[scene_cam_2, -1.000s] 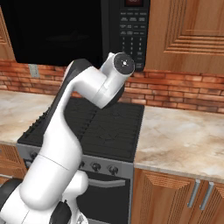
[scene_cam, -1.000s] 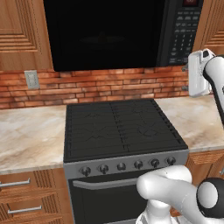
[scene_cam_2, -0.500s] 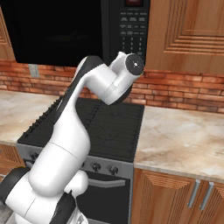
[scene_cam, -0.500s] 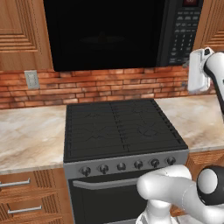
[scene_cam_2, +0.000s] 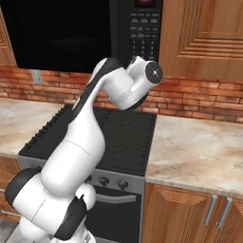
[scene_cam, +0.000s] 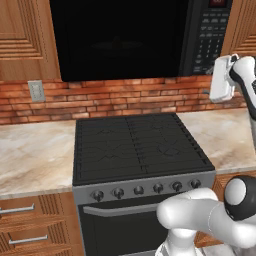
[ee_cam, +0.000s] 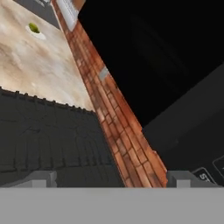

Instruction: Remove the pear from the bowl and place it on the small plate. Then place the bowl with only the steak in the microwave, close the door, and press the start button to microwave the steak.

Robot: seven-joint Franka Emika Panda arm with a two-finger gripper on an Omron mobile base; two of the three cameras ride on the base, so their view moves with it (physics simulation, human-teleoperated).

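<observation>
Brick-backed kitchen, black stove (scene_cam: 137, 147) below microwave (scene_cam: 135, 37). Pincer (ee_cam: 111, 178) raised beside keypad, jaws apart, empty, likely for start button. Pear (ee_cam: 34, 28) on small plate (ee_cam: 41, 35), far along surface (ee_cam: 39, 70).

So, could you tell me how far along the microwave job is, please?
Done: the pear sits on the plate, far along the counter. The door looks shut; whether the bowl is inside I cannot tell. In hand: the open gripper is up by the keypad. Left: pressing start.
</observation>
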